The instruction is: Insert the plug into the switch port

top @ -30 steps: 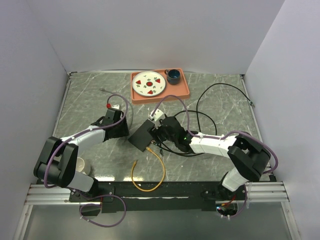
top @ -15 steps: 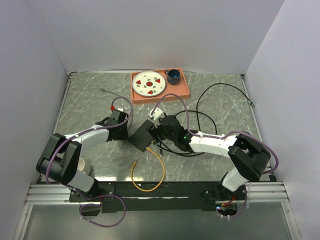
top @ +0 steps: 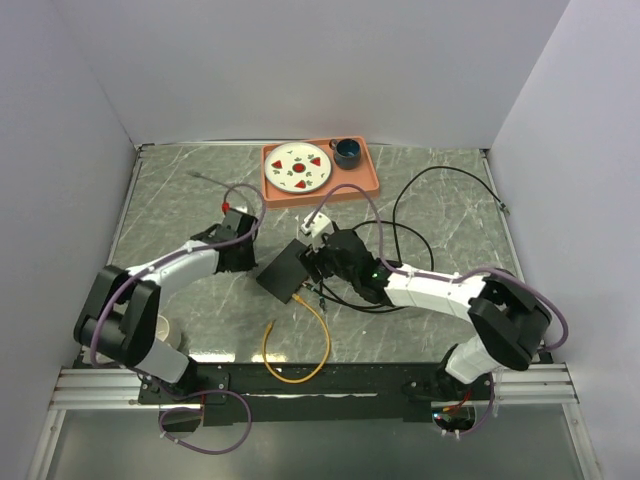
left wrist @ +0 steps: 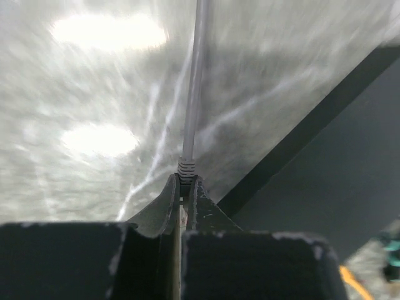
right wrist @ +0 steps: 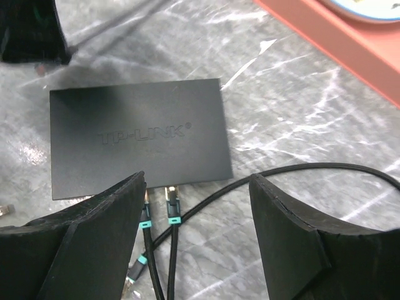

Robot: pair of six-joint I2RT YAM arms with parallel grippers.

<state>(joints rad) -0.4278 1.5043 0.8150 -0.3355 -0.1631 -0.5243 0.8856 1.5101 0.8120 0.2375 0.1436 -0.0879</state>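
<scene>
Your switch point(right wrist: 137, 134) is a flat, matte-black rectangle with TP-LINK pressed faintly into its lid. It lies skewed near the middle of the table point(top: 160, 212), between the two grippers. Its port edge point(right wrist: 194, 182) faces the right arm, and you see it only from above, so the sockets themselves are hidden. Two black leads point(right wrist: 172, 218) with teal collars meet that edge side by side.

The plug point(left wrist: 185, 167) shows only as a ribbed grey boot, with its grey cable point(left wrist: 195, 81) running straight away over the table. Your left gripper point(left wrist: 184, 187) has its jaws pressed together on that boot, with the switch's dark body just to the right. Your right gripper point(right wrist: 199, 187) hangs over the port edge with its jaws spread wide, holding nothing.

The table is grey-green marble, glossy enough to throw back two lamp glares. Plain white walls close off the back and both sides. An orange tray point(top: 372, 182) at the back carries a plate point(top: 300, 166) and a dark cup point(top: 347, 152). A yellow cable point(top: 326, 338) curls near the front edge, and a black cable point(top: 432, 170) loops on the right
</scene>
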